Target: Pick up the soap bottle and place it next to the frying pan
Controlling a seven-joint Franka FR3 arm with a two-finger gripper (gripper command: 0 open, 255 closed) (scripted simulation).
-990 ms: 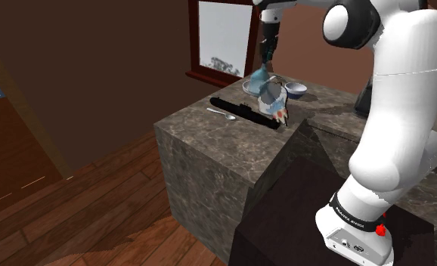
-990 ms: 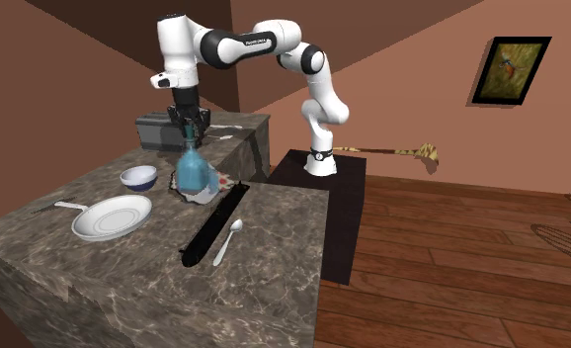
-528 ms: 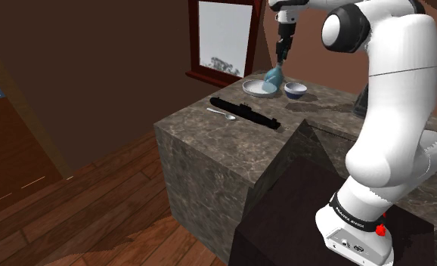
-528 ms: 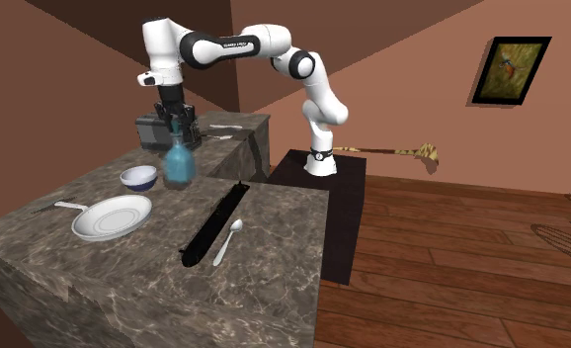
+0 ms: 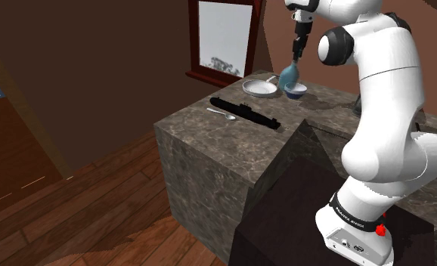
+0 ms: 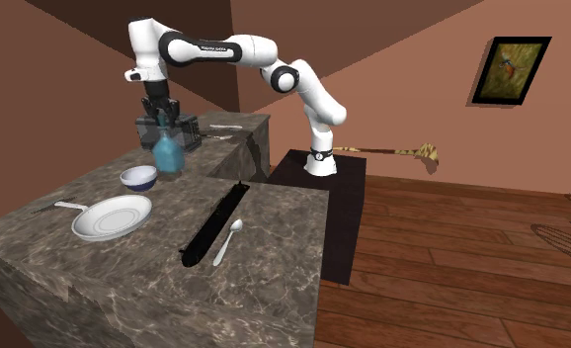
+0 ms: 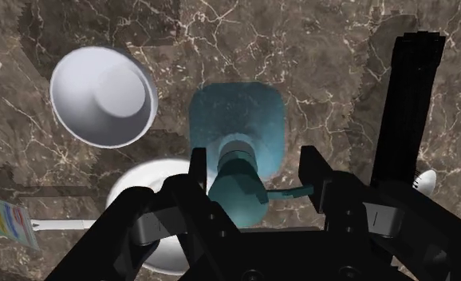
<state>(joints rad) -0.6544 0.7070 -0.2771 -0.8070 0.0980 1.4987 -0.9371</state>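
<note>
We see the hand closed partway on the top of the blue soap bottle, its 2 fingers clasping the neck and pump. The bottle hangs upright from the hand over the tabletop, just beside the small bowl. The frying pan lies near the bowl, on the side towards the second exterior view's lower left.
</note>
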